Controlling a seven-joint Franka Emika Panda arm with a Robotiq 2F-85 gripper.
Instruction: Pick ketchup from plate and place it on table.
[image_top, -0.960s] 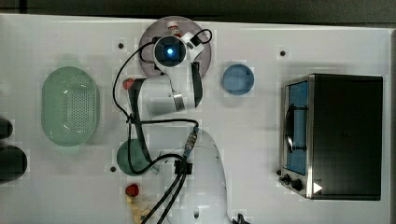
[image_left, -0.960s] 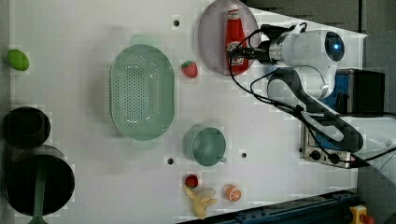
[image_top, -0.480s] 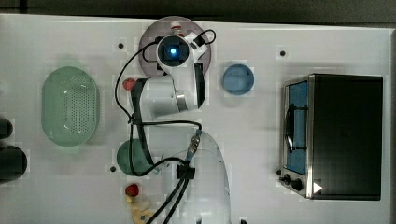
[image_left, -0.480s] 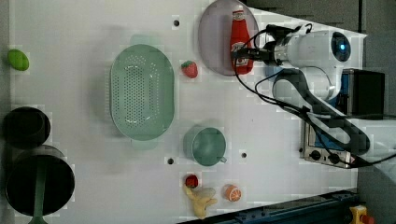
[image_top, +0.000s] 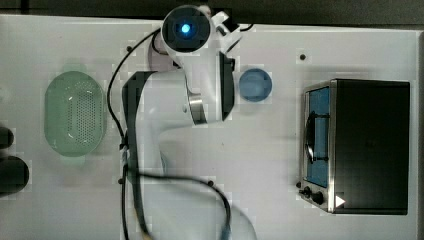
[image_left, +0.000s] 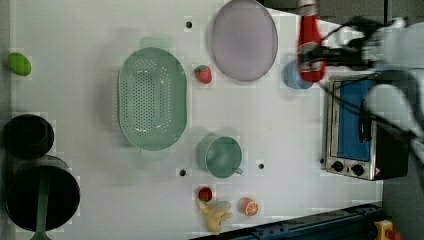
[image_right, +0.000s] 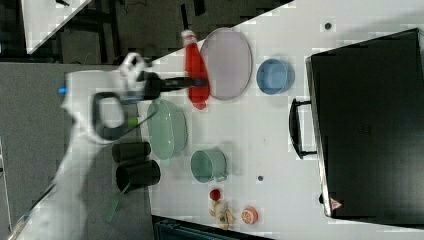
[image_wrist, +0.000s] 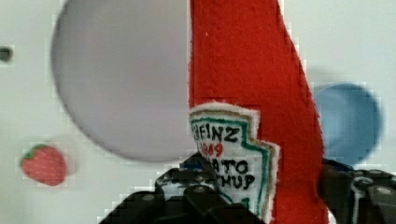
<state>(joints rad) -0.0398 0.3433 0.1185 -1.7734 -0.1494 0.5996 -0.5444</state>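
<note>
Wrist view shows the pincer (image_wrist: 261, 196) clamped on the ketchup (image_wrist: 252, 84) — seemingly low down — so it could tip when released onto the surface (image_left: 280, 130).

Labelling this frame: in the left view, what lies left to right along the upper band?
Lime → colander → strawberry → plate → ketchup, held up in the pincer.

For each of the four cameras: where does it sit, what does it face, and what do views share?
Top view: overhead, facing the table; arm covers the middle.
Left view: high, facing the plate; arm at the left view's right.
Right view: high, opposite side; arm at the right view's left.
Wrist view: on the wrist, facing the ketchup.
Left, right and wrist views share plate and ketchup.
</note>
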